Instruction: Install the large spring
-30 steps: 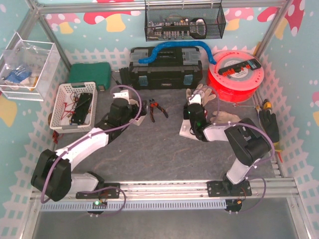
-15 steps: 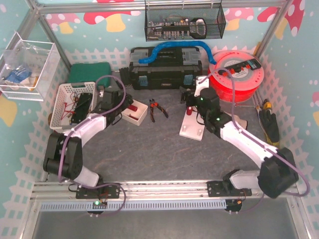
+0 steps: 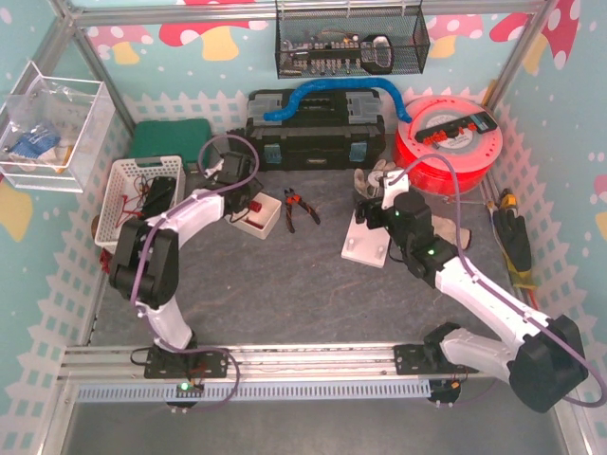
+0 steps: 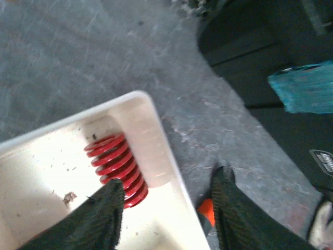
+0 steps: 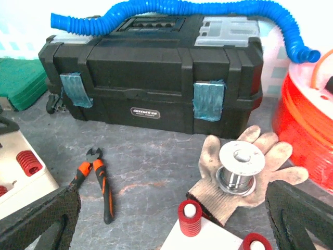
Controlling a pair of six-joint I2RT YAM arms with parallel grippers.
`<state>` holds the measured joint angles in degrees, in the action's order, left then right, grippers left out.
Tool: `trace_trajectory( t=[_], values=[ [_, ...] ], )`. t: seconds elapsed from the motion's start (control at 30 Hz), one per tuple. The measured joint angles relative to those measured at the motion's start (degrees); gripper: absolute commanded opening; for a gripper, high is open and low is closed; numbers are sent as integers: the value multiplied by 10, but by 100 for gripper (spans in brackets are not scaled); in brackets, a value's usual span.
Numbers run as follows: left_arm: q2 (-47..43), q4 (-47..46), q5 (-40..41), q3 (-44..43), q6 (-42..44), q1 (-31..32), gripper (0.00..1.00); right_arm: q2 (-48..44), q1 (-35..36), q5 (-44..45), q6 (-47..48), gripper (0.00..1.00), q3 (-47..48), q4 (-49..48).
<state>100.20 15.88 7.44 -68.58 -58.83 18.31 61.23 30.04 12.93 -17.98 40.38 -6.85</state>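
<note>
- My left claw [image 4: 167, 182]: jaws half open, nothing held. Both fingers still higher than white tray's wall.
- Large spring [image 4: 117, 169]: 1, red, lying on side in tray, against that wall.
- Pick advice: shift claw left and down into tray so both fingers bracket coil mid-length, clear of wall. Then close, lift straight.
- Pliers [image 5: 96, 182]: 1, on surface right of tray.
- Base block [image 3: 365, 245]: 1.
- Red springs on block [image 5: 190, 217]: 2.
- My right claw [image 5: 171, 195]: wide, empty, near block.
- Gloves [image 5: 278, 153]: 2.
- Spool [image 5: 240, 167]: 1, on glove.

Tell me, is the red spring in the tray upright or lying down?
Lying down: the red spring rests side-on against the white tray wall.
</note>
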Motion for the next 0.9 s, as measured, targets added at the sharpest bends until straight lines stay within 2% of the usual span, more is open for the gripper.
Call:
trace_trajectory(
  t=[0.27,0.9],
  values=[
    [65,74,30,-38,-51,16,37,-22,0,16,4,96,-6,-1],
    [134,91,48,-76,-79,17,37,-20,0,17,6,96,-10,-2]
  ],
)
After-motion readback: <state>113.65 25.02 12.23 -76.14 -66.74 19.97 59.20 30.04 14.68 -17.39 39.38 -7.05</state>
